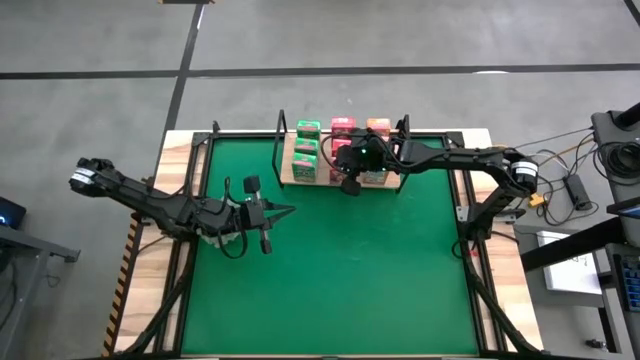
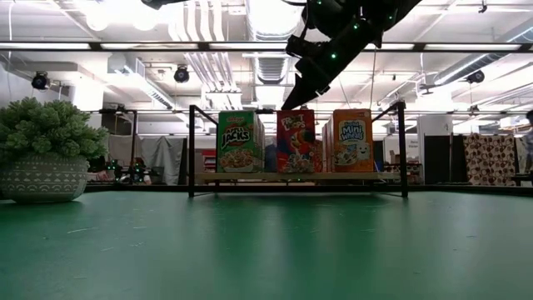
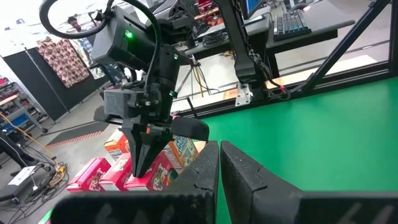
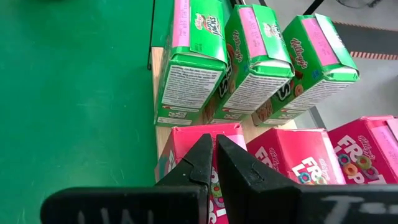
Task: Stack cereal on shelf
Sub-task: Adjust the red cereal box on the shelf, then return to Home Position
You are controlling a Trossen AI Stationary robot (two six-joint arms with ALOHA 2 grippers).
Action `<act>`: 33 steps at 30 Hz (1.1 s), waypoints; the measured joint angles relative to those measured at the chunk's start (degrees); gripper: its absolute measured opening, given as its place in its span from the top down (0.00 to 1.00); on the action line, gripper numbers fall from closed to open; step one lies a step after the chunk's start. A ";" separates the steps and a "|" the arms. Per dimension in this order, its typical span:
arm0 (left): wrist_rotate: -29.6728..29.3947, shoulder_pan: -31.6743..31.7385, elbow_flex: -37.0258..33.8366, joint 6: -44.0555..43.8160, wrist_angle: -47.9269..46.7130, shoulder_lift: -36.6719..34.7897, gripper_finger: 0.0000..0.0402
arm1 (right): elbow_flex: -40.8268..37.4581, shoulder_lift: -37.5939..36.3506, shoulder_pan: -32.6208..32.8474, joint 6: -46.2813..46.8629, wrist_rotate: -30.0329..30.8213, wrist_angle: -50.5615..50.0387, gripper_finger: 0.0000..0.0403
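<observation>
The right gripper (image 4: 214, 163) was held closed, empty, above the pink cereal (image 4: 292, 155) on the shelf (image 2: 291, 177). The left gripper (image 1: 283, 211) was closed over the worktop (image 1: 340, 270), nothing held.

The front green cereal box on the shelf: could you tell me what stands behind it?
Behind the front green box two more green boxes stand in a row on the shelf. The low view shows only the front one; it covers the others.

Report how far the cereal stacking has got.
Looks essentially done: green, pink-red and orange boxes stand in rows on the shelf, and the mat shows no loose boxes. In hand: nothing; the right gripper hovers shut and empty above the pink-red row, the left gripper waits shut over the mat. Left: likely only pulling the right arm back.
</observation>
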 joint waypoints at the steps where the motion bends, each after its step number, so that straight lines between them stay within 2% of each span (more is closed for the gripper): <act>1: 0.00 0.01 0.00 0.00 0.01 0.00 1.00 | 0.00 0.00 0.00 -0.03 -0.01 0.00 0.97; 17: 0.00 0.00 0.00 0.01 0.01 0.00 1.00 | 1.27 -0.39 0.13 -0.08 -0.04 -0.42 0.97; 29: 0.01 -0.01 0.00 0.01 0.01 0.00 1.00 | 8.96 -0.70 -1.24 -3.11 0.00 -6.21 0.97; 33: 0.02 -0.57 0.00 0.35 -3.27 -0.87 1.00 | 9.11 -3.07 0.00 -5.07 -4.03 -5.49 0.98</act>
